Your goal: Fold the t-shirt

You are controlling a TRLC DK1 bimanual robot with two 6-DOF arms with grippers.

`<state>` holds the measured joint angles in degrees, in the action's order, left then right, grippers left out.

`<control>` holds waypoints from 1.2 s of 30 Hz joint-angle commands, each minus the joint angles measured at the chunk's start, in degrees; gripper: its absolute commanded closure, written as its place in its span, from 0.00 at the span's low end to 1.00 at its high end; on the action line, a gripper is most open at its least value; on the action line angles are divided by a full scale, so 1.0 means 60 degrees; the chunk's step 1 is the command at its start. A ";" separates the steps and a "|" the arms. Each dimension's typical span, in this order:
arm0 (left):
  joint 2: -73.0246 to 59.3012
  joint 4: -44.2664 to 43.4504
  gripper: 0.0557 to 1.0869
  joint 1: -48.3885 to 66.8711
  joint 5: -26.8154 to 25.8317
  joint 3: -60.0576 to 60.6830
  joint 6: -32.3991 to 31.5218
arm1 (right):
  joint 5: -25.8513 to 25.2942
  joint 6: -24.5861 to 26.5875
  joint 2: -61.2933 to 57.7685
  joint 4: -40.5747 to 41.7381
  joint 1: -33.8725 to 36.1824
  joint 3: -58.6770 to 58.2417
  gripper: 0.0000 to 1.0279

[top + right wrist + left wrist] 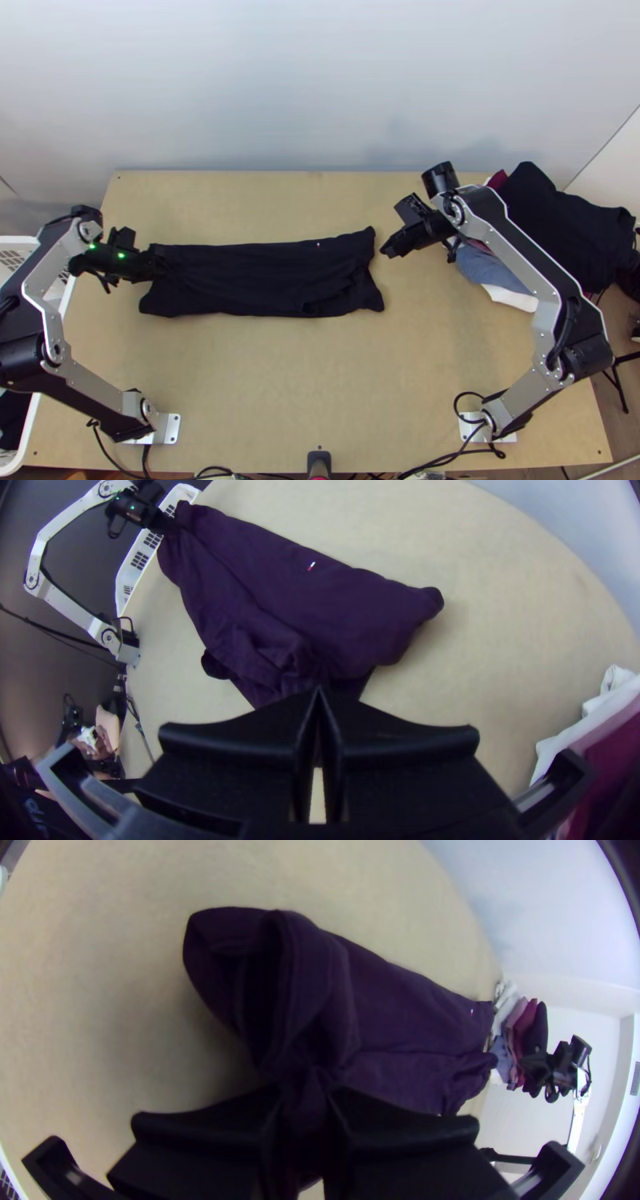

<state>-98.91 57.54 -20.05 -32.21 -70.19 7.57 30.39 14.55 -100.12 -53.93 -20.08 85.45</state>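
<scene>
Your right gripper (pixel 390 250) has its fingertips pressed together, just beside one end of the dark t-shirt (pixel 256 276). Your left gripper (pixel 158 266) pinches the opposite end; the t-shirt lies as a rumpled strip across your wooden table (pixel 320 384).

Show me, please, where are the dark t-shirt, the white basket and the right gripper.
Dark t-shirt (pixel 256 276): top view, middle of its long folded body.
White basket (pixel 127 577): right wrist view, on its wall.
Right gripper (pixel 319 693): right wrist view, between the tips of its jaws.
</scene>
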 commanded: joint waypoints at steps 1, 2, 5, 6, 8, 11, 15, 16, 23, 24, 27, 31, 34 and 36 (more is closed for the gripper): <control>0.0709 0.1309 0.96 0.0266 -0.0667 -0.0357 -0.0457 | 0.0018 -0.0037 0.0514 -0.0196 0.0270 -0.0399 0.97; 0.0826 0.1572 0.96 0.0808 -0.0741 -0.0342 -0.0530 | 0.0018 -0.0051 0.0573 -0.0225 0.0299 -0.0443 0.97; 0.1090 0.1660 0.96 0.2126 -0.0755 -0.0620 -0.1423 | 0.0018 -0.0051 0.0836 -0.0269 0.0372 -0.0677 0.97; 0.1061 0.1660 0.96 0.2507 -0.0799 -0.0825 -0.1687 | 0.0018 -0.0051 0.0954 -0.0284 0.0387 -0.0794 0.97; 0.0826 0.1660 0.96 0.3416 -0.0858 -0.1177 -0.1907 | 0.0018 -0.0066 0.1188 -0.0269 0.0387 -0.1087 0.97; 0.0270 0.1484 0.96 0.4543 -0.1151 -0.1690 -0.2302 | 0.0018 -0.0066 0.1510 -0.0240 0.0387 -0.1600 0.97; -0.0594 0.0781 0.96 0.5627 -0.1590 -0.2891 -0.3269 | 0.0003 -0.0066 0.2125 -0.0196 0.0402 -0.2332 0.97; -0.0829 0.0664 0.96 0.5818 -0.1620 -0.3242 -0.3489 | 0.0003 -0.0066 0.2257 -0.0181 0.0431 -0.2494 0.97; -0.2557 -0.0376 0.96 0.6990 -0.1634 -0.5220 -0.4851 | -0.0012 -0.0183 0.2741 0.0126 0.0621 -0.3387 0.97; -0.2719 -0.0464 0.96 0.7151 -0.1634 -0.5352 -0.4924 | -0.0012 -0.0183 0.2770 0.0156 0.0636 -0.3416 0.97; -0.3173 -0.0596 0.96 0.7678 -0.1634 -0.5586 -0.4998 | -0.0012 -0.0212 0.2785 0.0156 0.0695 -0.3387 0.97; -0.3744 -0.0815 0.96 0.8308 -0.1620 -0.6216 -0.5305 | -0.0026 -0.0212 0.2755 0.0156 0.0782 -0.3329 0.97; -0.4374 -0.0815 0.96 0.8748 -0.1620 -0.6992 -0.5510 | -0.0026 -0.0212 0.2755 0.0156 0.0958 -0.3358 0.97; -0.4711 -0.0801 0.96 0.8982 -0.1620 -0.7285 -0.5554 | -0.0026 -0.0212 0.2755 0.0185 0.1061 -0.3416 0.97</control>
<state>-120.16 53.56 28.01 -41.91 -106.56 -23.44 30.28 13.37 -83.88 -53.17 -15.29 65.87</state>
